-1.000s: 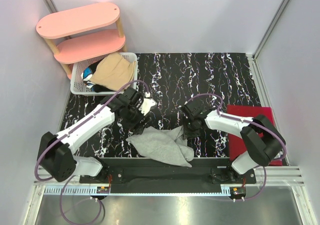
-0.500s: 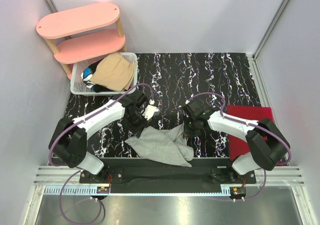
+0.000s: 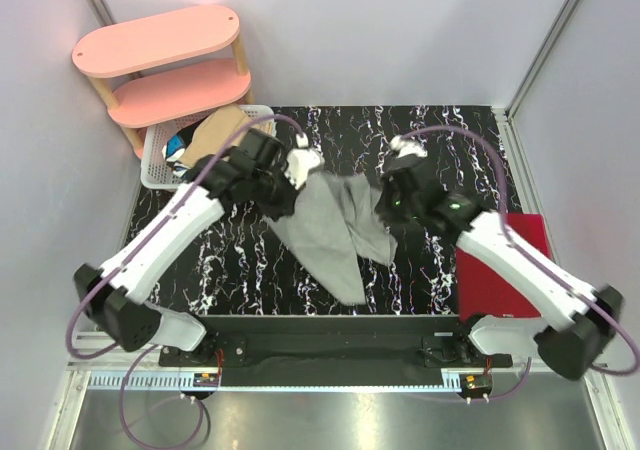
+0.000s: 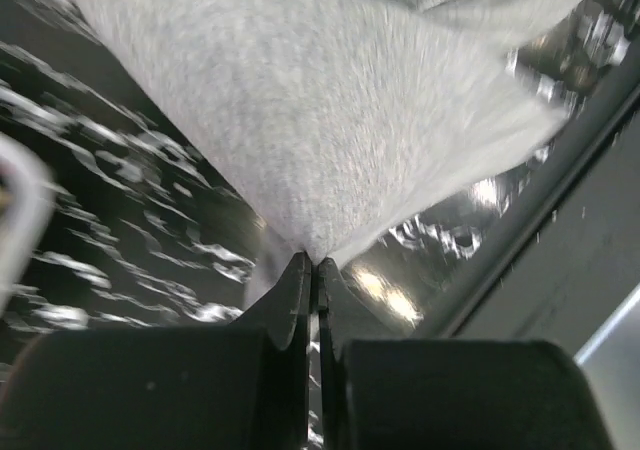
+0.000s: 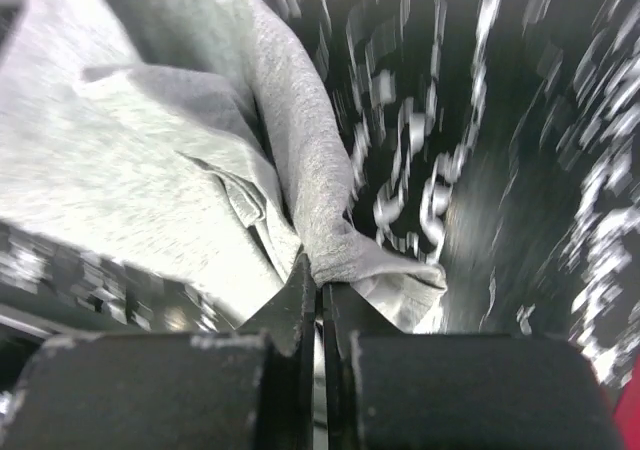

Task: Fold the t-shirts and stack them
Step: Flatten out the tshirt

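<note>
A light heather grey t-shirt (image 3: 335,232) hangs lifted above the black marbled table (image 3: 440,135), stretched between both grippers. My left gripper (image 3: 291,186) is shut on its left upper edge; in the left wrist view the fabric (image 4: 320,120) bunches into the closed left gripper (image 4: 314,264). My right gripper (image 3: 386,206) is shut on the right upper edge; the right wrist view shows a rolled hem (image 5: 330,220) pinched in the right gripper (image 5: 320,278). The shirt's lower point trails toward the table's front. A tan-beige t-shirt (image 3: 212,133) lies in the basket, partly hidden by my left arm.
A white lattice basket (image 3: 150,173) with more clothes stands at the back left, under a pink two-tier shelf (image 3: 160,42). A flat red cloth (image 3: 495,282) lies at the table's right edge. White walls enclose three sides.
Both grippers closed on the grey t-shirt near the front edge and raised it up and toward the back of the table. The shirt went from a crumpled heap to hanging between them.
</note>
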You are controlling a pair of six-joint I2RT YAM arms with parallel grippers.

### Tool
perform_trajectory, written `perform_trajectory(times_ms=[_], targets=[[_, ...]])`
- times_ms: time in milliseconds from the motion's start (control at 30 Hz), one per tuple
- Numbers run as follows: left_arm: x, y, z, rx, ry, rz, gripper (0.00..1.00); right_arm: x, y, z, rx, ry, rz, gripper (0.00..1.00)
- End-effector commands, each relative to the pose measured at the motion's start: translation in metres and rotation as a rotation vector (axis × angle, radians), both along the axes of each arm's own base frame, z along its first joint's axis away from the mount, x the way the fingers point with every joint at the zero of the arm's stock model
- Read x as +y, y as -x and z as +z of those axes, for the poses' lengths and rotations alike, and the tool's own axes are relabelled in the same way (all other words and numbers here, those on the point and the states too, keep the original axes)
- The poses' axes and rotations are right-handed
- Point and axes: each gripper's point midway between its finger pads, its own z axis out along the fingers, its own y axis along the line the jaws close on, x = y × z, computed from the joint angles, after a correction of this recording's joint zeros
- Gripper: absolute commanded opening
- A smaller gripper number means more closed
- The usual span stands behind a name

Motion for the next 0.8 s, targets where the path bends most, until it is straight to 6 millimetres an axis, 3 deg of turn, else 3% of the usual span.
perform_trajectory(times_ms=[0,33,133,167,267,333,400,567,633,767], targets=[[0.011,0.006,0.072,-0.195,0.104,0.001,0.0,-0.038,0.008,0.086,-0.22,-0.012,-0.046,0.0],[0.013,0.011,0.071,-0.191,0.106,-0.005,0.0,-0.042,0.016,0.098,-0.242,-0.052,-0.047,0.0],[0.027,0.027,0.051,-0.172,0.069,-0.018,0.03,-0.05,0.033,0.101,-0.225,-0.089,-0.049,0.0],[0.036,0.033,0.033,-0.152,0.029,-0.015,0.03,-0.053,0.038,0.098,-0.211,-0.085,-0.053,0.0],[0.051,0.039,0.01,-0.139,-0.04,0.0,0.04,-0.064,0.046,0.091,-0.207,-0.08,-0.079,0.0],[0.055,0.042,0.009,-0.147,-0.047,0.0,0.06,-0.068,0.049,0.093,-0.213,-0.087,-0.088,0.0],[0.059,0.044,0.007,-0.153,-0.059,-0.009,0.24,-0.07,0.051,0.092,-0.204,-0.081,-0.095,0.0],[0.063,0.035,-0.01,-0.122,-0.132,0.002,0.41,-0.07,0.05,0.054,-0.092,-0.007,-0.127,0.0],[0.063,0.029,-0.021,-0.096,-0.17,0.007,0.42,-0.075,0.045,0.037,-0.069,0.047,-0.158,0.0],[0.054,0.017,-0.013,-0.109,-0.164,0.001,0.43,-0.082,0.035,0.033,-0.088,0.113,-0.193,0.0]])
